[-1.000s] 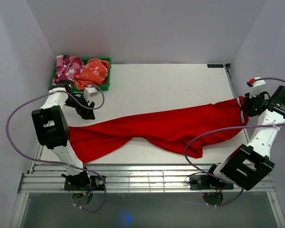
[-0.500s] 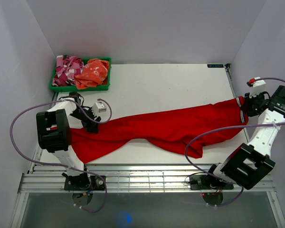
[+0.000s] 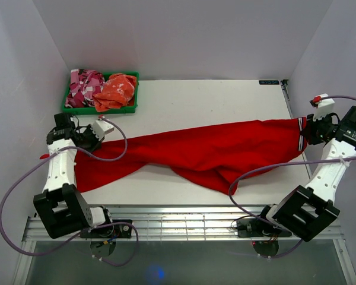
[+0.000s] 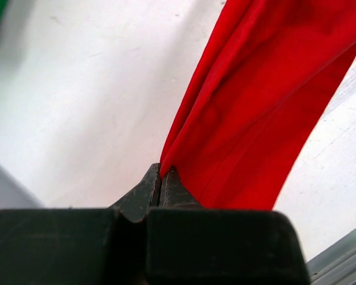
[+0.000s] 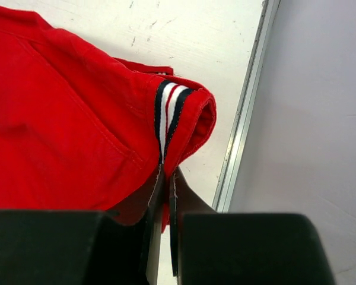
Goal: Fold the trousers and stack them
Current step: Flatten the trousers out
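The red trousers [image 3: 207, 151] stretch almost the full width of the white table, pulled taut between both arms. At the far left my left gripper [image 3: 97, 135] is shut on a leg end; in the left wrist view the red cloth [image 4: 255, 107] runs straight out of the closed tips of the gripper [image 4: 161, 174]. At the right edge my right gripper [image 3: 305, 132] is shut on the other end, whose striped trim [image 5: 169, 110] sits right at the tips of that gripper [image 5: 166, 173]. A fold of the trousers sags toward the near edge [image 3: 225, 181].
A green bin [image 3: 101, 108] at the back left holds a pink-and-white patterned garment [image 3: 84, 83] and an orange one [image 3: 115, 90]. A metal rail [image 3: 293, 113] runs along the table's right edge, close to the right gripper. Grey walls stand on both sides.
My left gripper shut on the leg end and pulled it up and left, stretching the trousers out. The right gripper kept its grip and barely moved.
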Action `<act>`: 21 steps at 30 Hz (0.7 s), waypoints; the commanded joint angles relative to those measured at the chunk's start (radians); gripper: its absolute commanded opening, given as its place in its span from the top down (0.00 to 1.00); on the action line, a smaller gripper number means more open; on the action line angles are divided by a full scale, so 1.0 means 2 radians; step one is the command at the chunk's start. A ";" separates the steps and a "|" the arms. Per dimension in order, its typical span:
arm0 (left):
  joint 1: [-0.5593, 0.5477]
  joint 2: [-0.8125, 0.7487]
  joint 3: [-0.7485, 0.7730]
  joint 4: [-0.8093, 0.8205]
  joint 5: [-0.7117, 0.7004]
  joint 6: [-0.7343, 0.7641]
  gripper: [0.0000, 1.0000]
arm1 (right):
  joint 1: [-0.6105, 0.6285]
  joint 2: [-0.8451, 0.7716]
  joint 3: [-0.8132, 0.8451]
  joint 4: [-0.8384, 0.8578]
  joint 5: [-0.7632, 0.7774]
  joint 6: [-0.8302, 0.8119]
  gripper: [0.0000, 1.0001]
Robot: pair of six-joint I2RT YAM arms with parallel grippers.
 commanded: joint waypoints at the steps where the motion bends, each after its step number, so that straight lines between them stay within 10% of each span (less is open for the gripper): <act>1: 0.044 -0.041 0.011 -0.011 0.017 0.018 1.00 | -0.016 -0.026 0.039 0.019 -0.012 0.006 0.92; 21: 0.074 0.002 -0.013 -0.058 0.101 0.060 0.82 | -0.052 -0.018 0.025 -0.003 -0.048 -0.019 0.92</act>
